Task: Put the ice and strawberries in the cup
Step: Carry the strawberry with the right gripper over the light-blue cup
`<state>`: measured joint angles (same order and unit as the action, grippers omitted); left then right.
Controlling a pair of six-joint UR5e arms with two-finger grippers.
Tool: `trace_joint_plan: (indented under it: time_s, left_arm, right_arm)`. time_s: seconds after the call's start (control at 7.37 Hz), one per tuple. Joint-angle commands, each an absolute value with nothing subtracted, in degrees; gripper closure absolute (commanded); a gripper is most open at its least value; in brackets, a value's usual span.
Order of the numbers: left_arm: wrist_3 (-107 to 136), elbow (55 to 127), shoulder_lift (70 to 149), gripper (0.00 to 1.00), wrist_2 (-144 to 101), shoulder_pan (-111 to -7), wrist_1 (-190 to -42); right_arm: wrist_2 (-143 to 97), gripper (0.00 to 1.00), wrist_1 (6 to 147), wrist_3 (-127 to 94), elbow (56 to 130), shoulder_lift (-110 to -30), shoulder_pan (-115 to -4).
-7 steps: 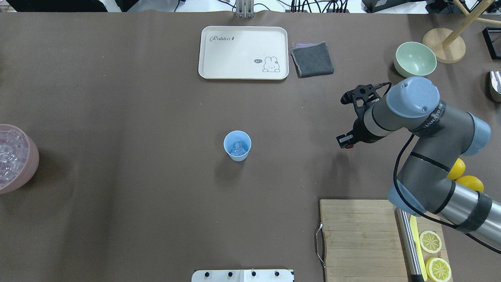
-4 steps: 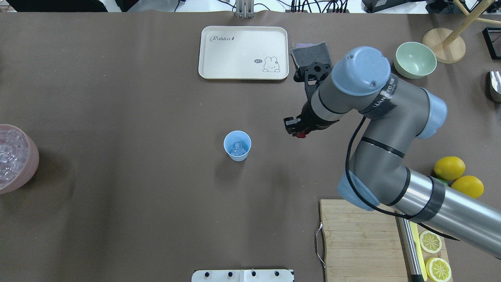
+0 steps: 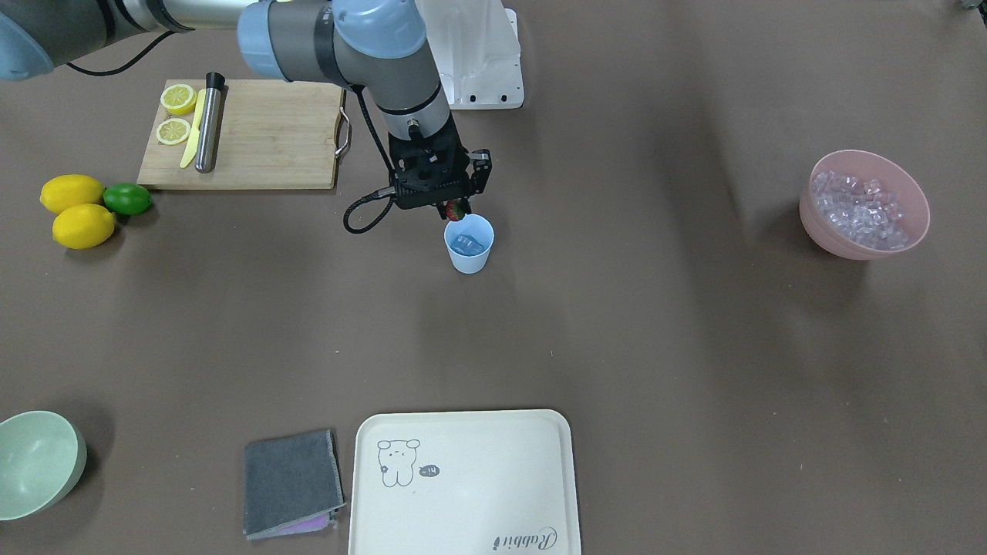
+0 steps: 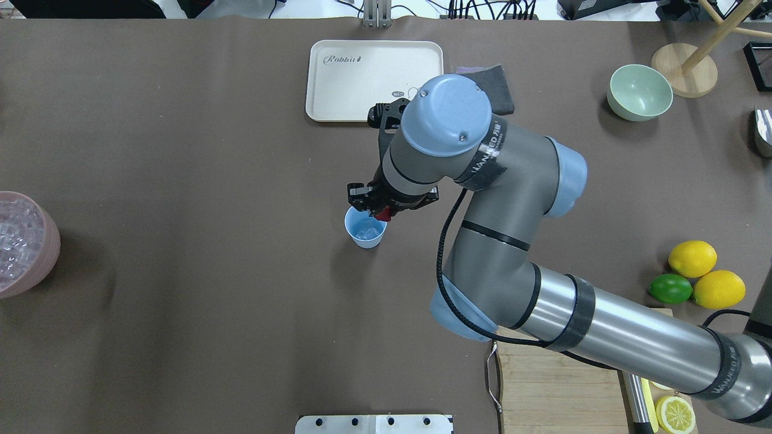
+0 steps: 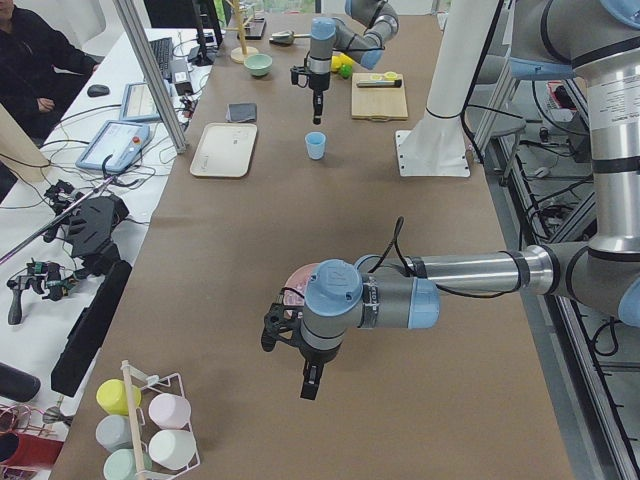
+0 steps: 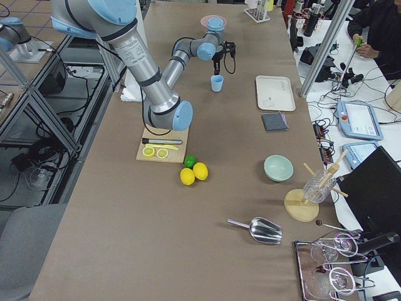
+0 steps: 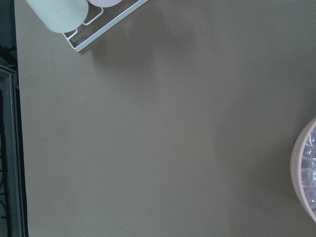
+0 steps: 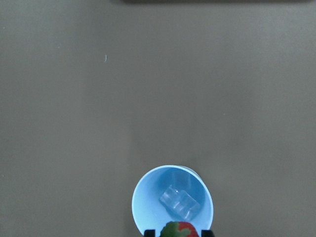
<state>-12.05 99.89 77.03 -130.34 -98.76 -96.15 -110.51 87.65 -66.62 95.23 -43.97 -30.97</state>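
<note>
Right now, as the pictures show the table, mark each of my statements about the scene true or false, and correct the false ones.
1. The right pincer grips the strawberry just above the rim of the cup. True.
2. The cup is empty. False: ice lies in it.
3. The lime lies on the cutting board. False: it lies on the table, beside two whole lemons.
4. The pink bowl holds a heap of ice cubes. True.
</note>
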Motion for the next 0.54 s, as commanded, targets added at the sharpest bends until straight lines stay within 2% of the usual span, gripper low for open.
trace_joint_plan:
  time_s: [0.0,0.27,0.41]
  left_arm:
    - [-11.95,99.76,77.17,0.03,-130.34,-98.70,-96.15]
    - [-11.87,99.84,77.17,0.03,-130.34,-98.70,-96.33]
    - [-11.69,99.84,77.17,0.03,-130.34,-98.70,-96.33]
  right_arm:
    - [-108.64,1.00,87.36,-67.15,93.34,-42.19,-29.97]
    - [-105.66,0.98,87.28,-69.67,92.03,-42.10,-29.01]
    - [-104.95,0.21,87.28,-71.26,91.15,-41.40,-28.66]
